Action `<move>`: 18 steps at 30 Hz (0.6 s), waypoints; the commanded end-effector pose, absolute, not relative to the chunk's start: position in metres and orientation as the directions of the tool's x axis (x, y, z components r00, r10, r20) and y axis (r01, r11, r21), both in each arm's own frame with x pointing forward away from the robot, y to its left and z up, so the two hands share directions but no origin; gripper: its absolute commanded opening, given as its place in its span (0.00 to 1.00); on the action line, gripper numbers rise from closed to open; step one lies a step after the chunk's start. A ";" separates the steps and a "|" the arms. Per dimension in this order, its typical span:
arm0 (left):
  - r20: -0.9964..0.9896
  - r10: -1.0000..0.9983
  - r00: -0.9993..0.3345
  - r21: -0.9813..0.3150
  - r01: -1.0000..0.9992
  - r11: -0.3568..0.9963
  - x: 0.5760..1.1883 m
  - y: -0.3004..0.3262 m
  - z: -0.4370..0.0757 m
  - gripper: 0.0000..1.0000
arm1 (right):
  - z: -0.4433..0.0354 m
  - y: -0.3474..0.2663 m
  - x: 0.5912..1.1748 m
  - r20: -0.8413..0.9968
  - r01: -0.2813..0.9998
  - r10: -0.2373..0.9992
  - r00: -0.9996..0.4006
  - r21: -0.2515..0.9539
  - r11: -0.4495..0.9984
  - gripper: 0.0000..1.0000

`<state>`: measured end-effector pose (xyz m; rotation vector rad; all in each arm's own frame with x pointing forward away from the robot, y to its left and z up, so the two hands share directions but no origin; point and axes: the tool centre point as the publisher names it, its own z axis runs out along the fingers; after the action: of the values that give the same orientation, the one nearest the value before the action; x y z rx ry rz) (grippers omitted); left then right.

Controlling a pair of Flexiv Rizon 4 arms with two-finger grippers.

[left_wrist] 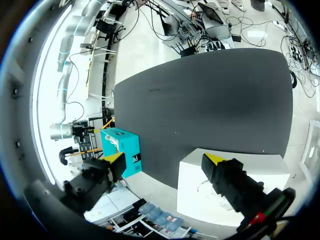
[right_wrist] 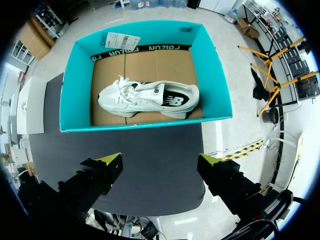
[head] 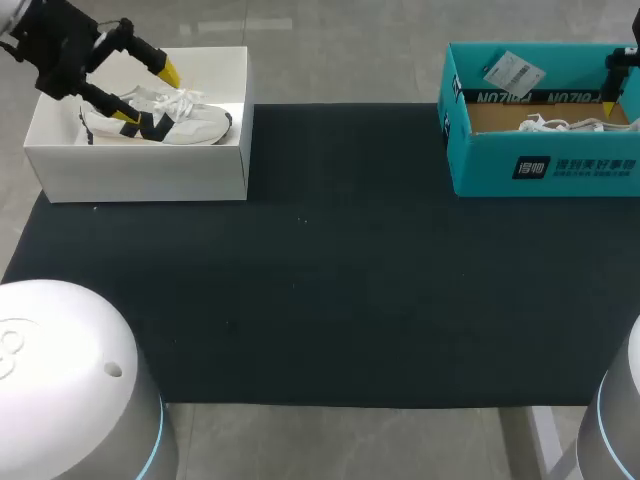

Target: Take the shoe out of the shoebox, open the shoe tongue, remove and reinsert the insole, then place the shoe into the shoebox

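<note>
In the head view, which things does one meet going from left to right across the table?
The white box, with a sneaker inside → teal shoebox, with a second sneaker inside.

The teal shoebox (head: 470, 165) is sitting at the table's two o'clock. White capitals are running along a black band (head: 530, 97) on its twelve o'clock wall, with a printed paper tag (head: 513, 71) hanging above it. A white-on-black label (head: 575, 166) is showing on its six o'clock wall. A dark logo is showing on the white shoe (right_wrist: 150, 97) inside.
</note>
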<state>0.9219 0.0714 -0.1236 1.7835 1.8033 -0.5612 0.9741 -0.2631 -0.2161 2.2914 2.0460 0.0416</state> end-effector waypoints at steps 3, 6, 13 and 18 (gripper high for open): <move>-0.362 0.932 0.014 -0.029 0.999 -0.026 0.974 0.092 -0.124 1.00 | -0.216 -0.263 0.973 -0.025 0.991 0.993 0.115 0.072 -0.112 1.00; -0.216 0.976 0.006 0.026 1.000 -0.001 0.987 0.101 -0.129 1.00 | -0.216 -0.263 0.973 -0.025 0.991 0.993 0.115 0.072 -0.112 1.00; -0.003 0.999 -0.051 0.047 0.998 0.051 1.014 0.121 -0.145 1.00 | -0.216 -0.263 0.973 -0.025 0.991 0.993 0.115 0.072 -0.112 1.00; -0.125 0.980 -0.158 -0.020 0.987 0.157 1.021 0.124 -0.148 1.00 | -0.216 -0.263 0.973 -0.025 0.991 0.993 0.115 0.072 -0.112 1.00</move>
<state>1.0128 0.1273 -0.1501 1.9376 2.2088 -0.1352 0.9741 -0.2631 -0.2163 2.2912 2.0460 0.0417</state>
